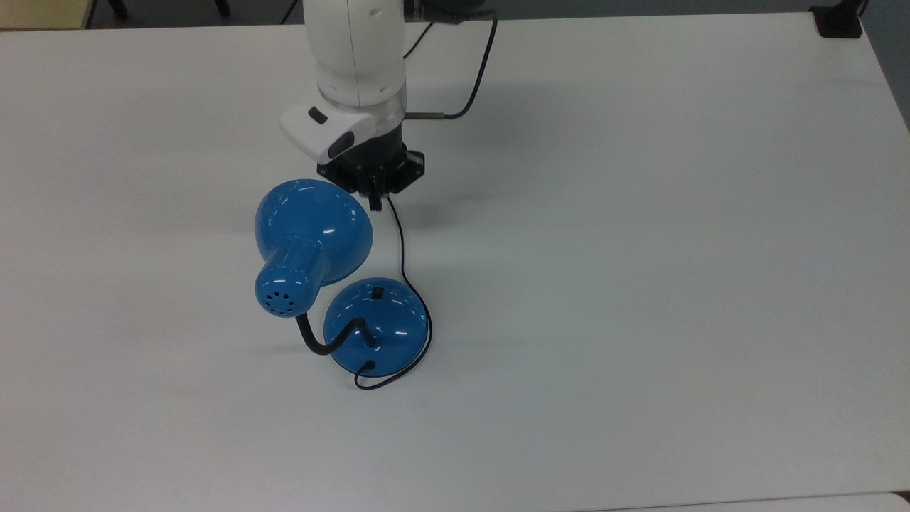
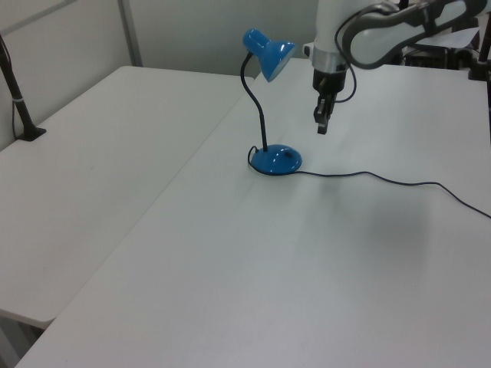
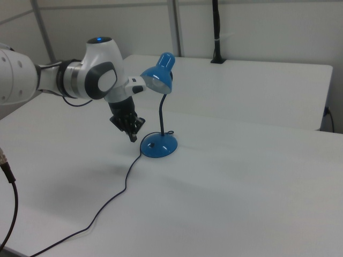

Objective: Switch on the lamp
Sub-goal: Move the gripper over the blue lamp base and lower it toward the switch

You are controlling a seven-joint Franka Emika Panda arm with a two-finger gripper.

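Robot gripper (image 1: 375, 204), fingers pinched narrow & empty, hangs near blue lamp (image 1: 313, 235); should move across and down to base switch (image 1: 378, 292), avoiding shade & cord (image 1: 402, 249).

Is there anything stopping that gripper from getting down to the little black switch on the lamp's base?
Probably not. The gripper hangs above the cord, and the switch sits uncovered on the base, clear of the shade.

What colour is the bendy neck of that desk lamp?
Black, on the glossy blue desk lamp; the left view shows it best.
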